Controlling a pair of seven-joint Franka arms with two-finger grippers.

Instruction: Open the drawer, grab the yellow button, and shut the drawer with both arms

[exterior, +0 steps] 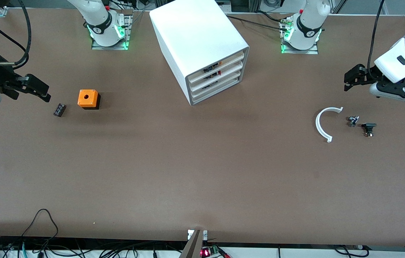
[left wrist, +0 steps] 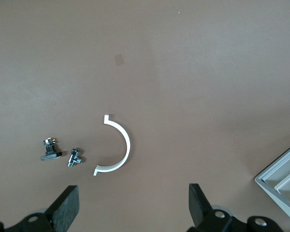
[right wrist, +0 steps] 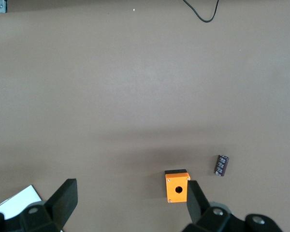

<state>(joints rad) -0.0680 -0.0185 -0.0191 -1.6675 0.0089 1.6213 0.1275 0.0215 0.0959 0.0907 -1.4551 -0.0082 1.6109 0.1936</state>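
Note:
The white cabinet [exterior: 195, 36] stands at the table's middle, near the arm bases, with its drawers pushed in. The top drawer [exterior: 216, 65] is shut. A small orange speck [exterior: 221, 62] shows in the slit above it; I cannot tell whether that is the button. My left gripper [exterior: 349, 79] hangs open over the left arm's end of the table, with nothing between its fingers [left wrist: 65, 208]. My right gripper [exterior: 41, 89] hangs open and empty over the right arm's end, its fingers [right wrist: 63, 198] spread wide. Both are well away from the cabinet.
An orange box with a hole [exterior: 88, 98] and a small black part [exterior: 59, 109] lie under the right gripper's area. A white arc piece [exterior: 322, 125] and two small dark parts [exterior: 353, 120] [exterior: 368, 128] lie near the left gripper. Cables run along the edge nearest the front camera.

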